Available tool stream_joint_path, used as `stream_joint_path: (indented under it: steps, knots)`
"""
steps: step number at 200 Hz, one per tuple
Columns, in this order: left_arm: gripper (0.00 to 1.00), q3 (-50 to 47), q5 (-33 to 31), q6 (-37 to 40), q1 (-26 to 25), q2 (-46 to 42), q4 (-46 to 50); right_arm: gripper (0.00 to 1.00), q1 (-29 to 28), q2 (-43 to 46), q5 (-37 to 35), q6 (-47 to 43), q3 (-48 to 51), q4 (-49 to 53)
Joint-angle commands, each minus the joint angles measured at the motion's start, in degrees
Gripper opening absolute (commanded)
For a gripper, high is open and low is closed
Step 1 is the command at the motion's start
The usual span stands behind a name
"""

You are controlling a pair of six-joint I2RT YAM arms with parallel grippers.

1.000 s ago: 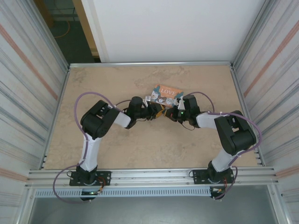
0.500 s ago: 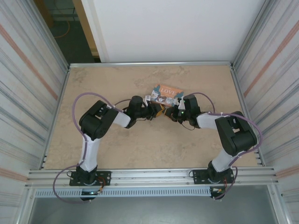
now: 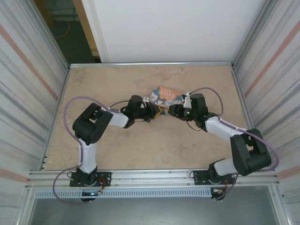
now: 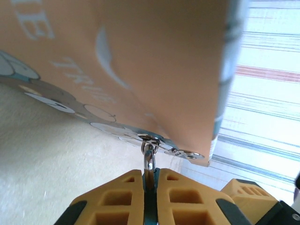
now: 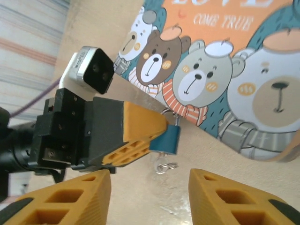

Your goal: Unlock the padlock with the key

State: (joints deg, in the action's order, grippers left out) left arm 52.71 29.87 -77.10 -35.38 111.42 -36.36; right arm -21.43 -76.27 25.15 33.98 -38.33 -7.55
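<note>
As your arms bend inward to the tin [image 3: 167, 94], your left gripper [image 4: 150, 174] clamps the padlock [image 5: 168, 139] at its edge; your right gripper [image 5: 150, 180] stands wide.

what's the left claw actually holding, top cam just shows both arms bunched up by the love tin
observer: the right wrist cam shows the left claw shut on the padlock, with the blue body pinched in its grip.
operator: any sign of the key
observer: a small silvery ring hangs just under the padlock. i cannot tell whether a key sits in the keyhole.
operator: and the right claw
observer: the right claw is open and empty. it sits higher than the padlock and does not touch it.
</note>
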Motion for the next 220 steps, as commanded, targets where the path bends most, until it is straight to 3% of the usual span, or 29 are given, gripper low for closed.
stream_joint_path:
  steps: [1, 39, 131, 220]
  knots:
    - [0.00, -0.3, -0.8, -2.4, -0.3, -4.2, 3.9, 0.51, -3.6, 5.2, -6.8, -13.7, 0.0, 4.2]
    - [0.00, 0.8, -1.0, -3.8, -0.5, -7.0, 12.2, 0.56, -14.2, 11.8, -21.7, -34.1, 1.0, 6.3]
    - [0.00, 7.6, -1.5, -5.5, -0.8, -11.2, 35.9, 0.60, -22.1, 14.6, -32.3, -66.5, 6.4, 2.7]
    - [0.00, 9.1, -1.0, -7.2, -1.4, -11.2, 39.2, 0.61, -25.2, 6.8, -36.5, -71.0, 8.8, -3.9]
